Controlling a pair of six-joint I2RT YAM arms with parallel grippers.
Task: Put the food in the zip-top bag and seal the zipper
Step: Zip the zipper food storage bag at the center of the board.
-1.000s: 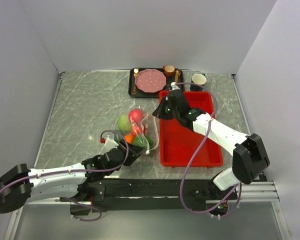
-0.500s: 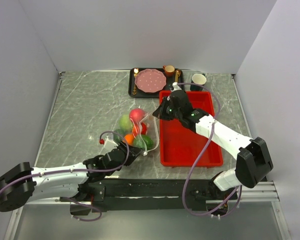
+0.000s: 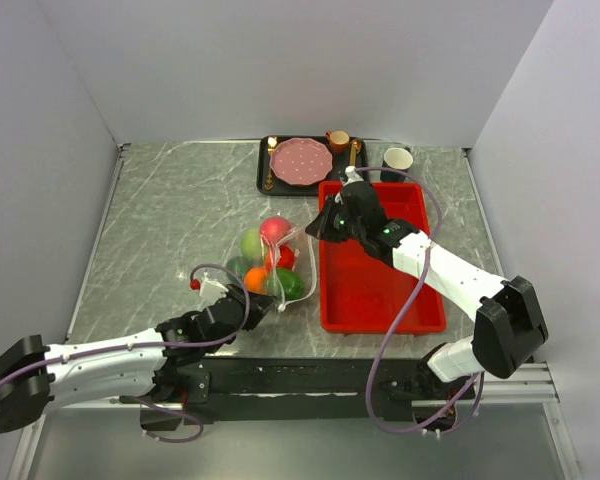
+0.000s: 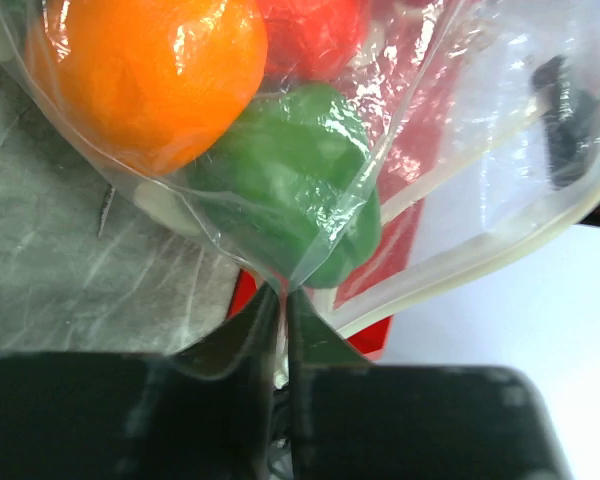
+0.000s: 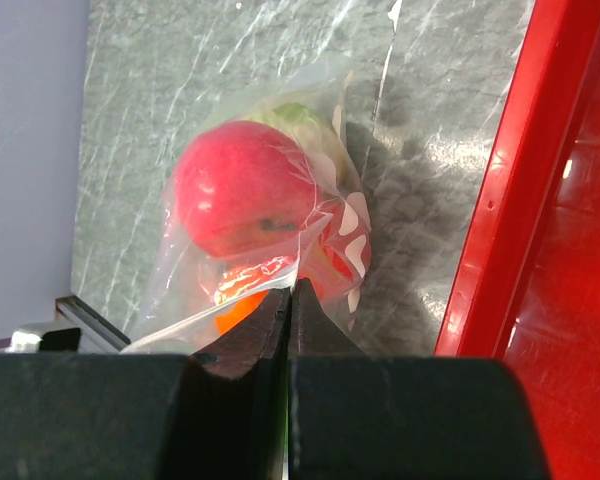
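Observation:
The clear zip-top bag point(image 3: 270, 262) lies on the marble table just left of the red tray, with the food inside. In it I see a red apple point(image 5: 240, 200), an orange point(image 4: 145, 70), a green pepper point(image 4: 290, 190) and a pale green cabbage point(image 3: 248, 243). My left gripper point(image 4: 280, 295) is shut on the bag's near corner, and the white zipper point(image 4: 480, 262) curves off to its right. My right gripper point(image 5: 288, 290) is shut on the bag's far edge beside the apple. In the top view, the left gripper point(image 3: 267, 300) and right gripper point(image 3: 316, 228) hold opposite ends of the bag.
The red tray point(image 3: 380, 290) sits right of the bag, under my right arm. At the back, a black tray carries a pink plate point(image 3: 301, 162), spoons and a brown cup point(image 3: 338, 139). A dark green cup point(image 3: 397, 158) stands beside it. Grey walls enclose the table.
My left gripper has closed onto the bag's near corner and its arm has drawn back a little to the left. The bag shifted slightly. The right gripper stayed shut on the far edge.

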